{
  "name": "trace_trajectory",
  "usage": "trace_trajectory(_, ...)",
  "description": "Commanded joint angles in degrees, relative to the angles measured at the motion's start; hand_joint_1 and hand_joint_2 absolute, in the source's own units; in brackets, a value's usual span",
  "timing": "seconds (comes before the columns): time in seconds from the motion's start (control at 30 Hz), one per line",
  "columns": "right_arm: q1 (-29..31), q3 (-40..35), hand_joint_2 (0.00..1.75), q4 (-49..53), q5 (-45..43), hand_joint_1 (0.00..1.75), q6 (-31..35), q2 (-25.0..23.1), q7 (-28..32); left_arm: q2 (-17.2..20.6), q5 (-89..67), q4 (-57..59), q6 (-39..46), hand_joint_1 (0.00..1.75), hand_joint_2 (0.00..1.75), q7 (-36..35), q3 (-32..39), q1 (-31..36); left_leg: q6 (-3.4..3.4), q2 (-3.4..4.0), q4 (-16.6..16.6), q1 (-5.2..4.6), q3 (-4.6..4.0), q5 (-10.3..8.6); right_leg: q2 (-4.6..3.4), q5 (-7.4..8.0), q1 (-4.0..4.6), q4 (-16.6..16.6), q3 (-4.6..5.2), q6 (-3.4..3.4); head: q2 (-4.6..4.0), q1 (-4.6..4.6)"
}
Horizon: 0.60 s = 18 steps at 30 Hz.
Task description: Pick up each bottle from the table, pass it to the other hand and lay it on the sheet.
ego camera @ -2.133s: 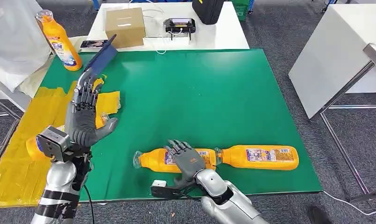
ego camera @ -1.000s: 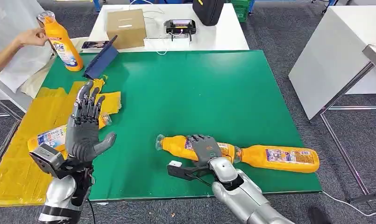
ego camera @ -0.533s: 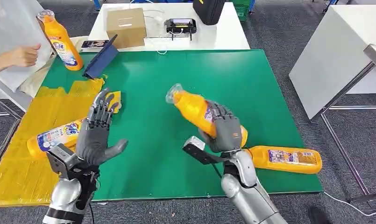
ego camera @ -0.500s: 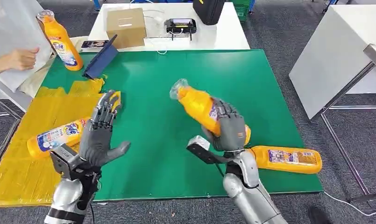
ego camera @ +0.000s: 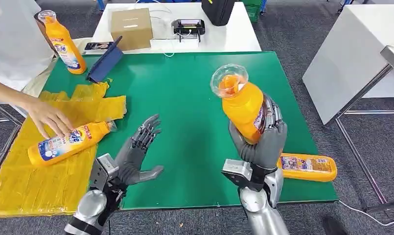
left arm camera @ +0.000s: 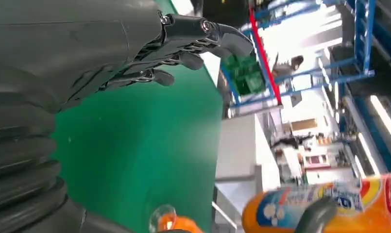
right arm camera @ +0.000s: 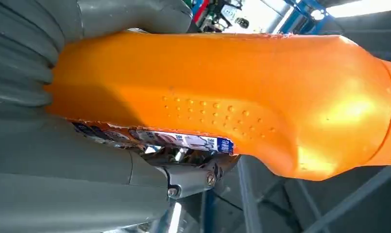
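Raised since earlier: right hand (ego camera: 263,139) holds orange bottle (ego camera: 241,105) upright, fingers wrapped round it; left hand (ego camera: 136,154) empty, fingers spread.

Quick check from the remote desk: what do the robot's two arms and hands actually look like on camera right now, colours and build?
Both arms are silver metal with rounded segments. Each wrist carries a small boxy grey-and-black module. The left hand and right hand have matte grey palms and thick grey thumbs, with darker, mechanically linked fingers. A grey ribbed cover sits behind each hand.
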<state>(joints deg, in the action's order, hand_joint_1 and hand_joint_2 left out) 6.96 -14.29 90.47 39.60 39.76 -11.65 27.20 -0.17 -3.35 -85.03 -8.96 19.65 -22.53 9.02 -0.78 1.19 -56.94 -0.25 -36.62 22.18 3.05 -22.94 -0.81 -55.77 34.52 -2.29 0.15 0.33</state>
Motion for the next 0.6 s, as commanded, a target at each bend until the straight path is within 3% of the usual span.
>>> trace_trajectory(0.03, 7.8, -18.8, 1.75, -19.5, 1.3, 1.75, -3.3, 1.3, -5.9, 0.8, 3.0, 8.0, -1.9, 0.00, 1.75, -0.3, -4.3, 5.9, 0.13, 0.22, 0.0, 0.13, 0.49, 0.19, -0.61, -0.07, 0.07, 0.1, -0.43, 0.15, 0.00, 0.00)
trace_trajectory(0.3, 11.7, -28.3, 1.75, -32.9, -1.6, 1.75, -11.1, -1.0, -5.9, 1.0, 4.4, 6.4, -2.8, 0.00, 1.75, -0.1, -5.9, 7.1, 0.10, 0.10, 0.0, 0.19, 0.40, 0.15, -0.39, -0.09, 0.12, 0.1, -0.38, 0.10, 0.00, -0.04)
trace_trajectory(0.6, 13.2, -36.1, 1.75, -36.7, 1.2, 1.75, -10.6, -1.4, -6.8, 0.8, 4.8, 7.5, -0.6, 0.00, 1.75, -0.4, -4.7, 7.7, 0.08, -0.04, 0.0, 0.17, 0.22, 0.08, -0.19, -0.09, 0.10, 0.0, -0.24, 0.10, 0.00, -0.02)
